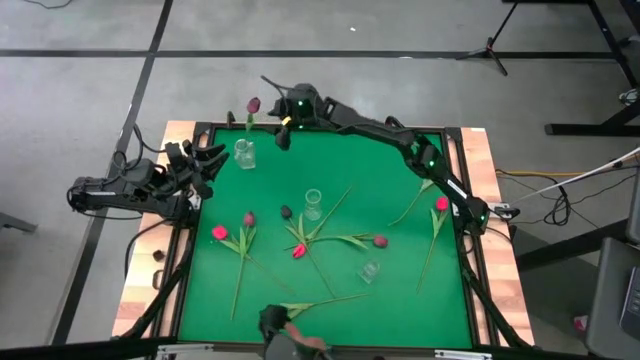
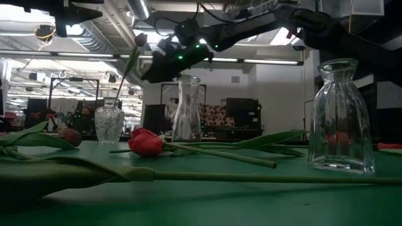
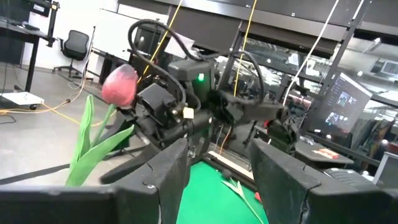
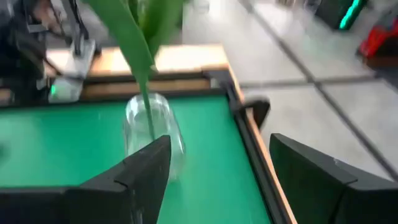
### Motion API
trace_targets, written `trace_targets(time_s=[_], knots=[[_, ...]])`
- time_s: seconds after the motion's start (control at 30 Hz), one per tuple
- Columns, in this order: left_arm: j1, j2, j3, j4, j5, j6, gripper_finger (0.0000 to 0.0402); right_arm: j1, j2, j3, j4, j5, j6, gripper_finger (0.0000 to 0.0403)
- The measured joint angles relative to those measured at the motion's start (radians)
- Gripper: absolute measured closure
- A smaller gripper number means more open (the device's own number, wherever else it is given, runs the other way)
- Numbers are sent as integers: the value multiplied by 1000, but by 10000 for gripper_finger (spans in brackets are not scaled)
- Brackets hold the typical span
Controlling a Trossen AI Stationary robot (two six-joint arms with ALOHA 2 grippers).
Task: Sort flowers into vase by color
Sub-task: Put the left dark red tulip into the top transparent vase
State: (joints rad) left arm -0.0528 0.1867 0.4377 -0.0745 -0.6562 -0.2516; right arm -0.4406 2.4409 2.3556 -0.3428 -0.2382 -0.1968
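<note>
A mauve-headed tulip (image 1: 254, 104) stands with its stem in the far-left glass vase (image 1: 244, 152), its leaf (image 4: 134, 37) rising above the rim. My right gripper (image 1: 282, 136) hangs open just right of that vase and above it, touching nothing; the vase (image 4: 152, 134) shows beyond its left finger in the right wrist view. Several tulips lie flat on the green mat, among them a pink-red one (image 1: 219, 232) and a maroon one (image 1: 380, 241). My left gripper (image 1: 205, 165) waits open at the table's left edge.
An empty glass vase (image 1: 313, 203) stands mid-table and another (image 1: 370, 270) nearer the front. A long stem (image 1: 320, 300) lies by the near edge. A red tulip (image 2: 146, 143) lies in front of the middle vase (image 2: 186, 117). A wooden rim (image 1: 478, 150) borders the mat.
</note>
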Motion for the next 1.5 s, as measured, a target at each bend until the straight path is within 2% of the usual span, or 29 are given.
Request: trace_targets(time_s=[0.17,0.3,0.4,0.63,0.8,0.97,1.13,1.3,1.5], knots=[[0,0,0,-80,-8,-12,230,-42,-96,0,-236,-51,-101,132],[0,10,0,-214,-8,-121,230,-70,-178,1,-418,-41,-180,134],[0,49,0,-288,29,-211,230,-86,-245,1,-523,-32,-222,134],[-5,258,0,-277,148,-352,230,-99,-397,1,-686,116,-303,134],[-40,444,25,-291,188,-481,230,-97,-498,-1,-719,206,-327,134],[-106,623,126,-373,199,-589,230,-99,-595,-1,-714,301,-342,134],[-171,800,286,-580,199,-712,230,-99,-659,-1,-714,355,-342,134],[-234,971,437,-784,197,-906,230,-99,-705,-1,-720,368,-341,134],[-298,1132,490,-914,270,-1176,230,-99,-719,-1,-753,367,-331,134]])
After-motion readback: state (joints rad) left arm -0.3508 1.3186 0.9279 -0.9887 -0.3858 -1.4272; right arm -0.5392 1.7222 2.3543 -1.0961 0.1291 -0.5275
